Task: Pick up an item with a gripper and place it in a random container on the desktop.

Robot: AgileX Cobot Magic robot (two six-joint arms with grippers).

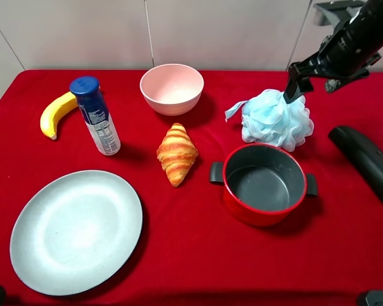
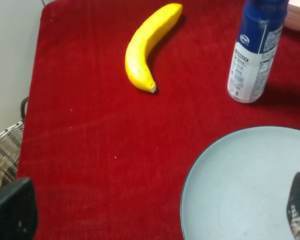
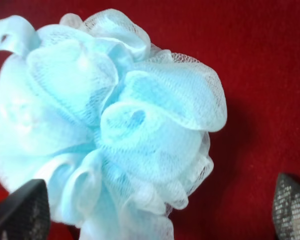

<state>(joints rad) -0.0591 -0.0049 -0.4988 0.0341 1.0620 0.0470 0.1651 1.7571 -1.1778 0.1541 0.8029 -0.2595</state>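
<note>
Fluffy light-blue mesh bath pouf sits on the far right part of the red-clothed table in the high view, just behind the red two-handled pot and well apart from the large round pale grey-blue plate at the near left. The black right gripper comes down from the upper right, and its tip meets the pouf's far top edge; whether it touches cannot be told from here. The pouf is a near-round ball with no real long axis. Only its pale ribbon loop gives it a direction, pointing toward the pink bowl. The right arm is plainly the nearer one.

In the left wrist view the left gripper hangs over the plate's rim, its fingers spread wide with nothing between them. A yellow banana and a blue-capped white bottle lie beyond.

The right wrist view is filled by the pouf, straight ahead of the right gripper. The fingers stand far apart on either flank of the pouf and grip nothing. The loop trails off to one side, so I judge a straight descent and a close across the ruffles is what the grasp needs.
</note>
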